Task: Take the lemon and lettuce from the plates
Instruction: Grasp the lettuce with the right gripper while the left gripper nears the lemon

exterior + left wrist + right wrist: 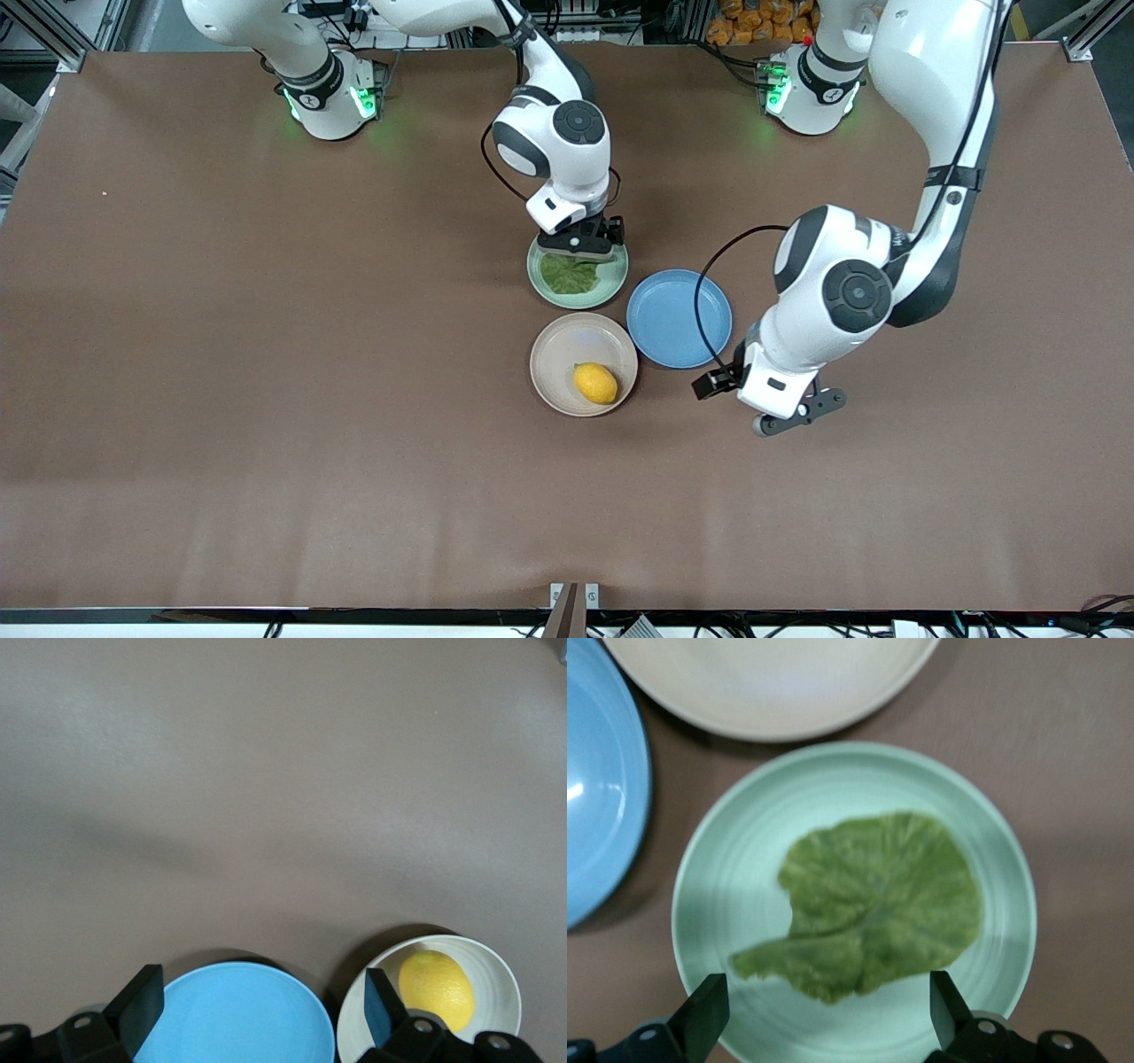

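The yellow lemon (595,383) lies on the beige plate (567,344), which is nearer to the front camera than the mint plate. The dark-green lettuce (569,275) lies flat on the mint green plate (578,303). My right gripper (580,251) hangs open just over the lettuce; in the right wrist view the gripper (826,1010) straddles the edge of the lettuce (877,904) on the mint plate (709,868). My left gripper (780,418) is open and empty over bare table beside the blue plate. In the left wrist view the gripper (261,1010) frames the blue plate.
An empty blue plate (679,317) sits beside both task plates, toward the left arm's end of the table; it also shows in the left wrist view (235,1014) and the right wrist view (598,788). The three plates lie close together. Brown table (266,354) stretches all round.
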You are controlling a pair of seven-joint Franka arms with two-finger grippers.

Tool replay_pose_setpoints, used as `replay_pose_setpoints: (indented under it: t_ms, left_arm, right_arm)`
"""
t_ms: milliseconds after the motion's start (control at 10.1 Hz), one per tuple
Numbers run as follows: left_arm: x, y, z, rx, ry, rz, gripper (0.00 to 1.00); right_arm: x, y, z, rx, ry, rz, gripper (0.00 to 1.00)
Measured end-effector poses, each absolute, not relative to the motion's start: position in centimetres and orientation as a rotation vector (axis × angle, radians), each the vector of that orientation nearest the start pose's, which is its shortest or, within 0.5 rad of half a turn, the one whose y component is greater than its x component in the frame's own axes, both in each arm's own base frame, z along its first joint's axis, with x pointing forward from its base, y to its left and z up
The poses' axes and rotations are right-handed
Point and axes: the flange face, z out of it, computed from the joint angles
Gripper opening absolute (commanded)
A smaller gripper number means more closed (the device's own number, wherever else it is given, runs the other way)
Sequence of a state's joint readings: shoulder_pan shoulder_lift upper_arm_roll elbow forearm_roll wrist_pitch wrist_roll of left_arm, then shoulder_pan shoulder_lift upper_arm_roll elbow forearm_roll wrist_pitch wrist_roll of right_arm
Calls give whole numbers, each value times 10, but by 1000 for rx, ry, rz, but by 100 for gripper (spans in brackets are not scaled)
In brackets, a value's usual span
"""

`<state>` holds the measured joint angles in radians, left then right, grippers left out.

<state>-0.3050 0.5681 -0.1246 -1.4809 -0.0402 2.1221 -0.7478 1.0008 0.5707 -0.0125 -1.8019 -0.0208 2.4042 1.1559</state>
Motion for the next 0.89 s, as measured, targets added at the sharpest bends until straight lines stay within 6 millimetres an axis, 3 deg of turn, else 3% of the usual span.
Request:
replay_pose_setpoints:
  t_ms: [197,394,690,887]
  left_arm:
    - [656,-290,351,-3217,-595,-16,100]
    - [656,-291,349,-3217,-595,-17,100]
    - [656,-292,348,-3217,-592,-15,100]
    - [656,-298,342,-3217,-629,-26,100]
  right_arm:
    - [350,556,217,-3127,237,-107,93]
    - [351,554,201,-3134,250,-147,92]
    - [357,552,198,-3126,241,-173,83]
    - [356,552,193,-3126,241,-172,83]
